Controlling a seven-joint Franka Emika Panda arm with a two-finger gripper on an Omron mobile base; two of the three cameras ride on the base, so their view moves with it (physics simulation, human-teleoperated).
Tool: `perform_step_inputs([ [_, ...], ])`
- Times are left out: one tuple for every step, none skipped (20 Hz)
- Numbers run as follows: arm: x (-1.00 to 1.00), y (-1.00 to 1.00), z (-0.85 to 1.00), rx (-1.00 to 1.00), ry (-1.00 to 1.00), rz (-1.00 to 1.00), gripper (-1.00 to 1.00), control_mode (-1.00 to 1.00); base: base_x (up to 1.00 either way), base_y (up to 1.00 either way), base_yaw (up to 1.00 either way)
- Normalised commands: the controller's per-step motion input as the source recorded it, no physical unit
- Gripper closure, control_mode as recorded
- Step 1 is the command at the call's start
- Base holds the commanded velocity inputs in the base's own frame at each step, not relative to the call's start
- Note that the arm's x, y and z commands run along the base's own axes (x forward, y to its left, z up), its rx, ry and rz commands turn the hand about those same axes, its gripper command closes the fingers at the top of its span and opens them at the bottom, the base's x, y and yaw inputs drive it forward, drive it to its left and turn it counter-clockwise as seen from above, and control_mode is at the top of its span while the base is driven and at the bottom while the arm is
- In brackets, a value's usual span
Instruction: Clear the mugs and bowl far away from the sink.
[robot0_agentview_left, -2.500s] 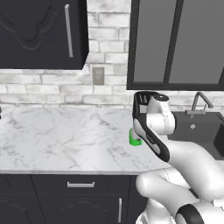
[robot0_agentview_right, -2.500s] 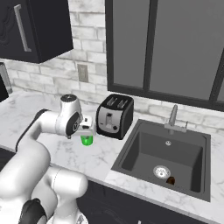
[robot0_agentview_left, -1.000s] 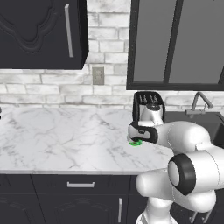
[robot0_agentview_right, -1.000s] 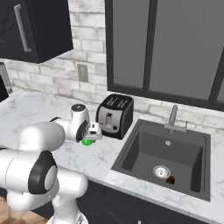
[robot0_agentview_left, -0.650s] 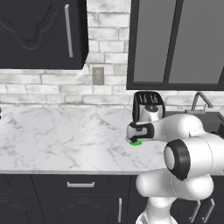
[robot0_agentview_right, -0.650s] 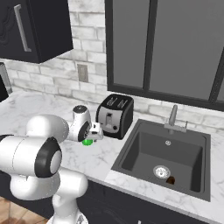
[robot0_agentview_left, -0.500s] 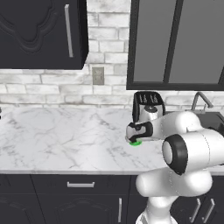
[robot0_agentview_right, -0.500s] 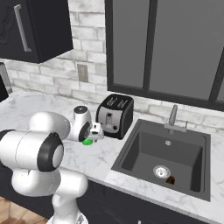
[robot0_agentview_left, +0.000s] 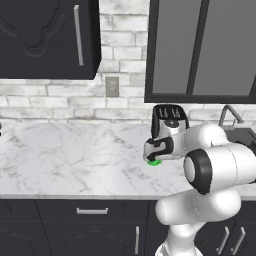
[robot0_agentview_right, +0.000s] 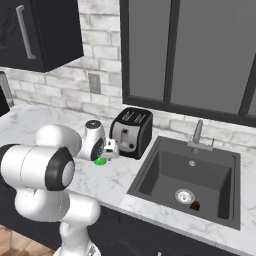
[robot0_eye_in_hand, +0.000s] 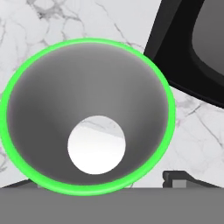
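Your arm is glossy white, built from fat rounded segments with dark charcoal rings at the joints. You get one wide black band on the big bulbous link in both base views. Base column is a smooth white pedestal. The wrist ends in a smaller white block with black trim and a dark round cap. No cables, screws or markings you could read.

Mug on surface, directly under hand, just left of toaster. Sink right of toaster, faucet behind it.
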Motion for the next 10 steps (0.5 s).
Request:
perform_step_inputs([
  [0.00,0.10,-0.14,0.00,0.00,0.00,1.00,-1.00,0.00,0.00,0.00],
  [0.00,0.00,-0.14,0.00,-0.01,0.00,1.00,-1.00,0.00,0.00,0.00],
  [0.00,0.00,-0.14,0.00,-0.01,0.00,1.00,-1.00,0.00,0.00,0.00],
  [0.00,0.00,-0.14,0.00,-0.01,0.00,1.00,-1.00,0.00,0.00,0.00],
  [0.00,0.00,-0.14,0.00,-0.02,0.00,1.00,-1.00,0.00,0.00,0.00],
  [-0.01,0.00,-0.14,0.00,-0.03,0.00,1.00,-1.00,0.00,0.00,0.00],
  [0.00,0.00,-0.19,0.00,-0.01,0.00,1.00,-1.00,0.00,0.00,0.00],
  [-0.09,0.00,-0.21,0.00,-0.01,0.00,1.00,-1.00,0.00,0.00,0.00],
  [-0.19,0.00,-0.24,0.00,0.00,0.00,1.00,-1.00,0.00,0.00,0.00],
  [-0.24,0.00,-0.31,0.00,0.00,0.00,1.00,-1.00,0.00,0.00,0.00],
])
